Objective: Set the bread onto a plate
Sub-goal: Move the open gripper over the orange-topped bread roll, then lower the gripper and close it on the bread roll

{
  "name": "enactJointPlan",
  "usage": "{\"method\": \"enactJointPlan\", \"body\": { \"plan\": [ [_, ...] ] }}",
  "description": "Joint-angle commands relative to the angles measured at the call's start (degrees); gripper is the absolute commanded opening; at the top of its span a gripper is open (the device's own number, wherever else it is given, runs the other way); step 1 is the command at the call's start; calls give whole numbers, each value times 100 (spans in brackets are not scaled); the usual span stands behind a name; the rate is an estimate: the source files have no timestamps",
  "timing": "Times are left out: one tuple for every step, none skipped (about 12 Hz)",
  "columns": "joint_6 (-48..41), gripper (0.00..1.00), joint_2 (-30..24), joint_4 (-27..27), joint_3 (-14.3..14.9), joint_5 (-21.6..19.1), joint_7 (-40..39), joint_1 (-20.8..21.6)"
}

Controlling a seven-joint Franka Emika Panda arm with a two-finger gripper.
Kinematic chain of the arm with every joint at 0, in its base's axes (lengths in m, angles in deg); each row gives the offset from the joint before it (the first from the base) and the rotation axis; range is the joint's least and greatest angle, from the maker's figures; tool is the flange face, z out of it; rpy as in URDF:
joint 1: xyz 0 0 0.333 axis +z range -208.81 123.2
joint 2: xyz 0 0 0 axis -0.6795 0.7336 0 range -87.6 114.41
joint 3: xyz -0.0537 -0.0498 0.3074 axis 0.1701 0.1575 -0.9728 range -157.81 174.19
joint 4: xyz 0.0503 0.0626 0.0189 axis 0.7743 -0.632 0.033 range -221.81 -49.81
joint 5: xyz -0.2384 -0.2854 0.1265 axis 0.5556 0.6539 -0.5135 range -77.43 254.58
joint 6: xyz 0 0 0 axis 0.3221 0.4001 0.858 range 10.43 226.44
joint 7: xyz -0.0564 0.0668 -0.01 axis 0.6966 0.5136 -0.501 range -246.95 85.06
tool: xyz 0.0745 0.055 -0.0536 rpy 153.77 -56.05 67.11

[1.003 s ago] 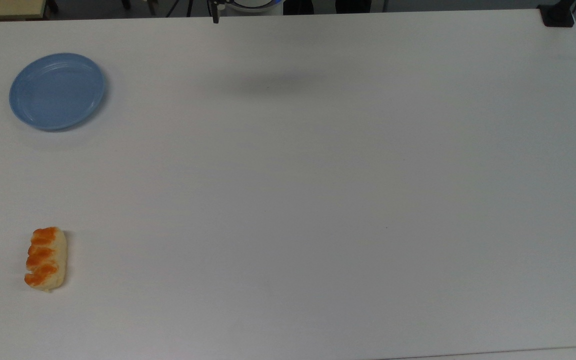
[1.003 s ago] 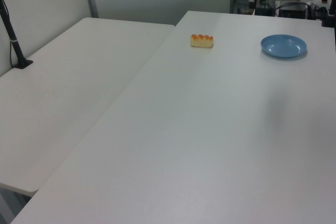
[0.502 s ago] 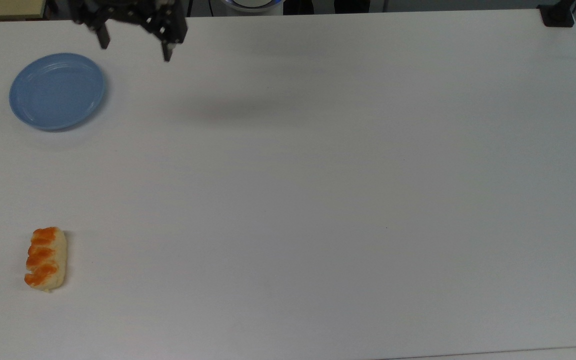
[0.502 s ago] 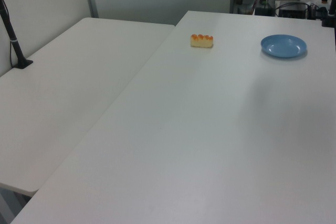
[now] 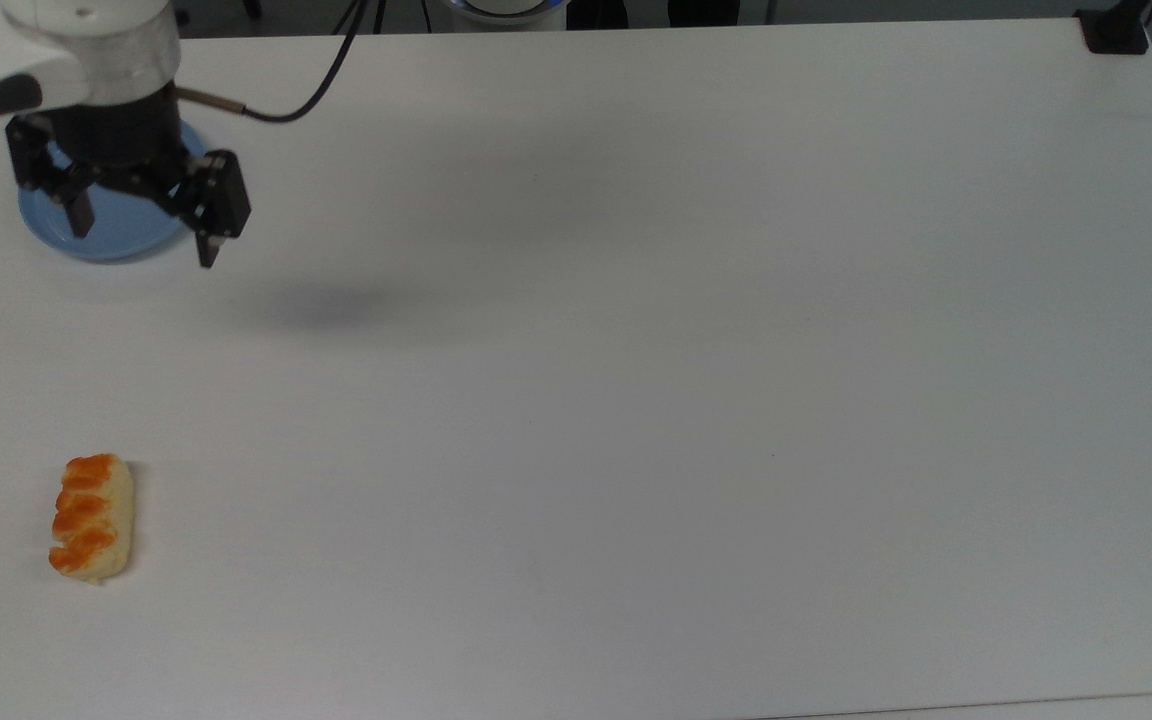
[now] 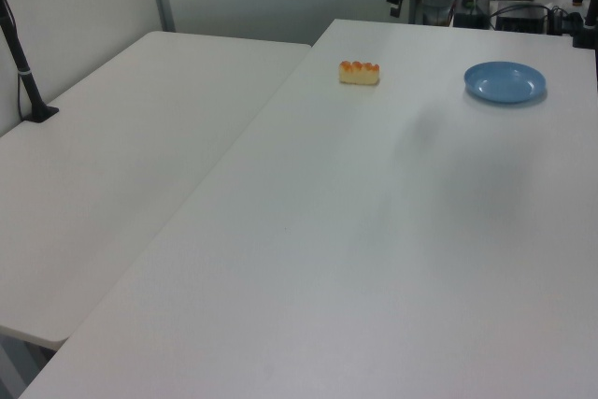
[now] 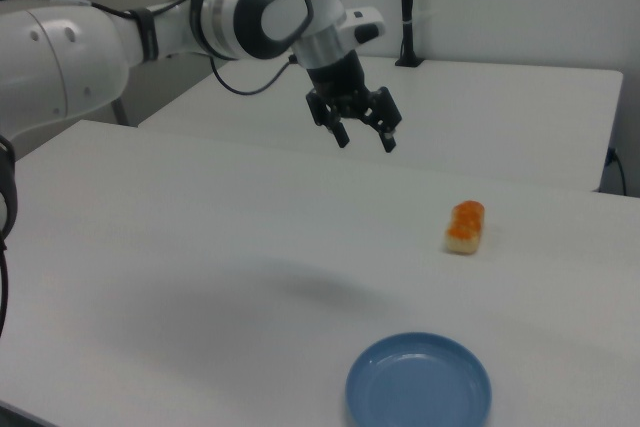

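Top view: approach step judged in hand, nothing grasped yet. Gripper [image 5: 143,228] seen spread wide, empty, high above table [image 5: 636,350], overlapping plate [image 5: 126,235] at far left. Bread [image 5: 91,518] lies flat at near left, well apart from plate.

Left view: bread [image 6: 360,72] seen left of plate [image 6: 505,81], both untouched.

Right view: gripper [image 7: 365,135] held wide open in air, nothing touched (bread [image 7: 465,226] lower right). Next move judged: travel over bread, descent, fingers set across short width.
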Motion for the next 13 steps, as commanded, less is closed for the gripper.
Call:
{"method": "enactJointPlan", "body": {
  "plan": [
    [797, 100, 534, 186, -13, 286, -206, -177],
    [1034, 100, 657, 177, -13, 365, -206, -204],
    [1254, 100, 763, 177, -13, 418, -206, -265],
    [1544, 100, 903, 177, -13, 436, -214, -327],
    [1851, 100, 1079, 177, -13, 436, -214, -388],
    [2115, 100, 1280, 177, -22, 436, -206, -441],
    [2309, 100, 1404, 168, -57, 427, -171, -450],
    [2424, 100, 1492, 168, -179, 410, -92, -502],
    [2582, 100, 1598, 177, -389, 410, 65, -642],
    [2836, 100, 1721, 177, -582, 418, 224, -783],
    [3065, 100, 1861, 177, -610, 427, 382, -793],
    [3224, 100, 1950, 185, -611, 436, 436, -793],
    [3347, 100, 2020, 194, -602, 436, 480, -793]
  ]
}}
